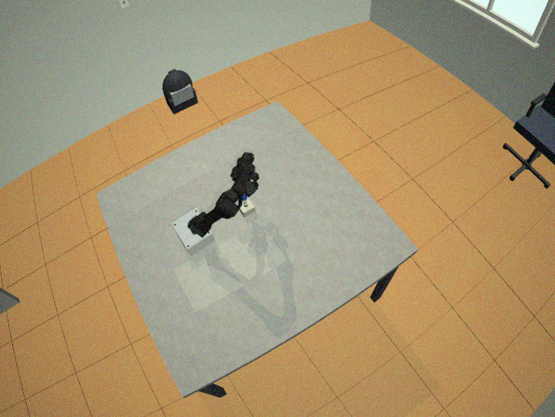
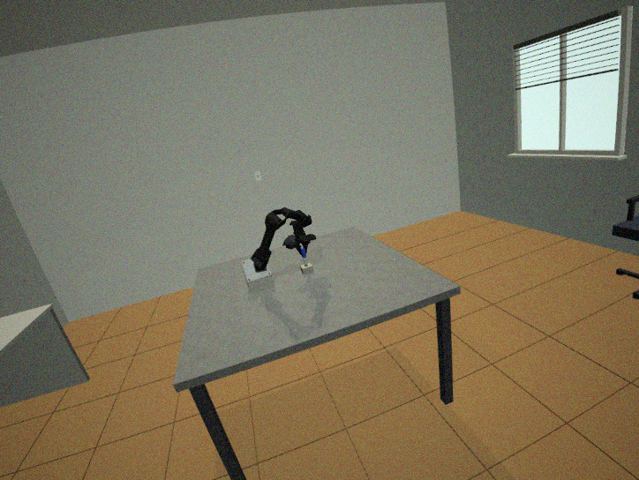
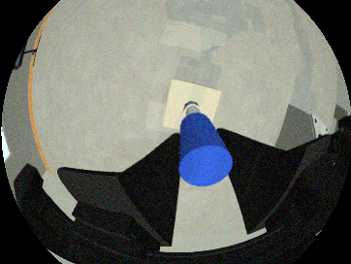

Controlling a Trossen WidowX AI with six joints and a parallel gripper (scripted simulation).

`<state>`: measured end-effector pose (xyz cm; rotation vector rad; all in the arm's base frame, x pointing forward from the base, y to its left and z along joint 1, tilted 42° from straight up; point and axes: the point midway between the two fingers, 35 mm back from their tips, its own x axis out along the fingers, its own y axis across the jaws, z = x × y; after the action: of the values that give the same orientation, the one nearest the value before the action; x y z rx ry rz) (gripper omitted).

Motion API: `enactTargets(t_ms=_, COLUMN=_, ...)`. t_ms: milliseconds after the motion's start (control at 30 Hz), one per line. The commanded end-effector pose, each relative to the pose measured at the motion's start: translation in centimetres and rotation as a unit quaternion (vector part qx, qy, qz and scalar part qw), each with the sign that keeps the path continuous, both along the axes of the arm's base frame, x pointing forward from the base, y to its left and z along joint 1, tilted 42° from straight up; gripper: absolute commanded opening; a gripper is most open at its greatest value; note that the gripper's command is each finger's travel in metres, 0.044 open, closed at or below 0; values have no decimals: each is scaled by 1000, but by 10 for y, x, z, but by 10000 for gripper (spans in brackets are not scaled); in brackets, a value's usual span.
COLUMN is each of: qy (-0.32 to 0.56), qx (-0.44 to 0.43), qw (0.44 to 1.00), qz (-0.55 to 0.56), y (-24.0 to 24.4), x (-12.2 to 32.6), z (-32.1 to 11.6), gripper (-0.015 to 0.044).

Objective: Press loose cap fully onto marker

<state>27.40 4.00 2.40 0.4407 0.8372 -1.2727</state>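
Note:
My gripper (image 1: 245,194) (image 2: 303,249) (image 3: 198,136) is shut on the blue cap (image 1: 244,197) (image 2: 304,252) (image 3: 206,165), which points down over the marker (image 1: 245,204) (image 2: 304,262) (image 3: 192,110). The marker stands upright in the pale holder block (image 1: 249,211) (image 2: 307,269) (image 3: 175,107). Its pale body shows between cap and block. The cap hides the marker's tip, so I cannot tell whether the cap is around the tip or just above it. The wrist view shows the cap between both black fingers, lined up closely with the marker.
The arm's pale base plate (image 1: 182,229) (image 2: 250,270) (image 3: 318,125) sits on the grey table (image 1: 313,215) (image 2: 372,273), to the left of the block in the top and exterior views. A dark backpack-like object (image 1: 179,91) is on the floor beyond the table. An office chair (image 1: 540,127) is at the right.

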Motion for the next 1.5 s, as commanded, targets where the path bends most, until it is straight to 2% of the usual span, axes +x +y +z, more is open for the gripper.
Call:
enactTargets(t_ms=0, qy=1, qx=-2, qw=1000, qz=2, y=-5, x=1, z=-5, gripper=0)
enactTargets(t_ms=1133, qy=1, qx=-4, qw=1000, qz=2, y=-31, x=2, z=-33, gripper=0)
enactTargets(t_ms=1467, qy=0, qx=-2, qw=1000, qz=0, y=-30, x=2, z=-33, gripper=262)
